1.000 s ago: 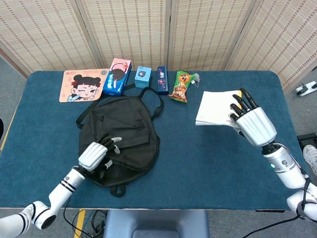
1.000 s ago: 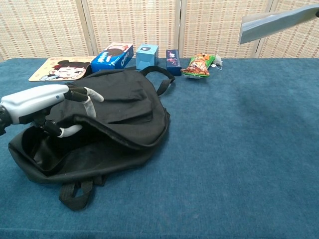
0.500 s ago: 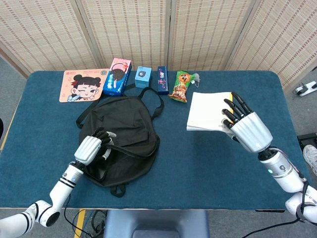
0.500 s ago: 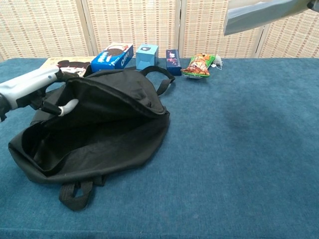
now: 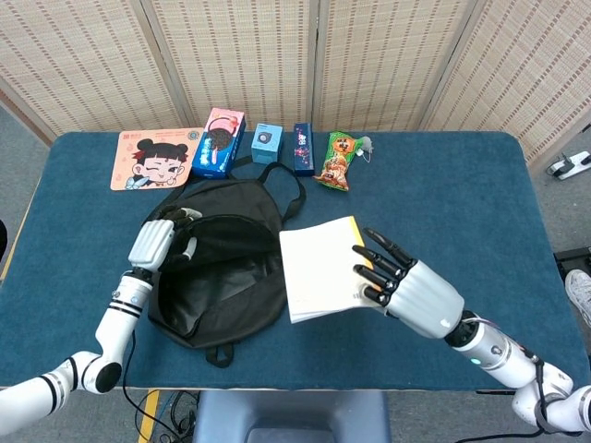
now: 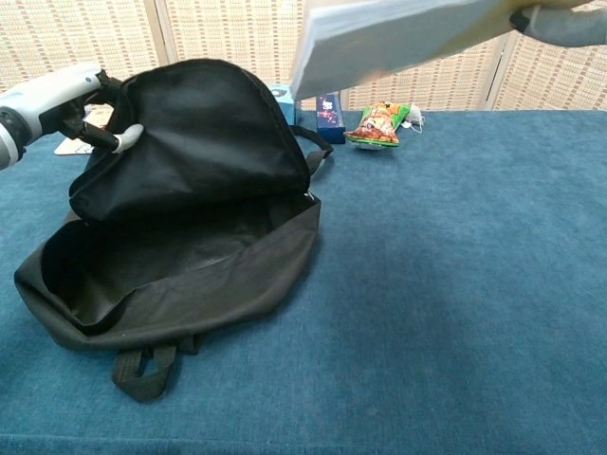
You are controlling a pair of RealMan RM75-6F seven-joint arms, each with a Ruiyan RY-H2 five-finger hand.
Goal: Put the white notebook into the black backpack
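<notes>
The black backpack (image 5: pixel 217 268) (image 6: pixel 180 237) lies on the left half of the table with its mouth gaping wide. My left hand (image 5: pixel 157 242) (image 6: pixel 57 100) grips the upper flap and holds it lifted high. The white notebook (image 5: pixel 320 268) (image 6: pixel 398 36) hangs in the air just right of the bag's opening, tilted. My right hand (image 5: pixel 406 291) (image 6: pixel 564 21) holds it by its right edge, fingers spread on the cover.
Along the table's far edge sit a cartoon mouse pad (image 5: pixel 152 159), an Oreo box (image 5: pixel 218 141), a small blue box (image 5: pixel 266 144), a dark blue box (image 5: pixel 303 148) and a green snack bag (image 5: pixel 336 159). The blue tabletop (image 5: pixel 462 203) stretches to the right.
My right hand carried the notebook left from the table's right side to beside the bag. My left hand pulled the flap up and back, opening the bag wide.
</notes>
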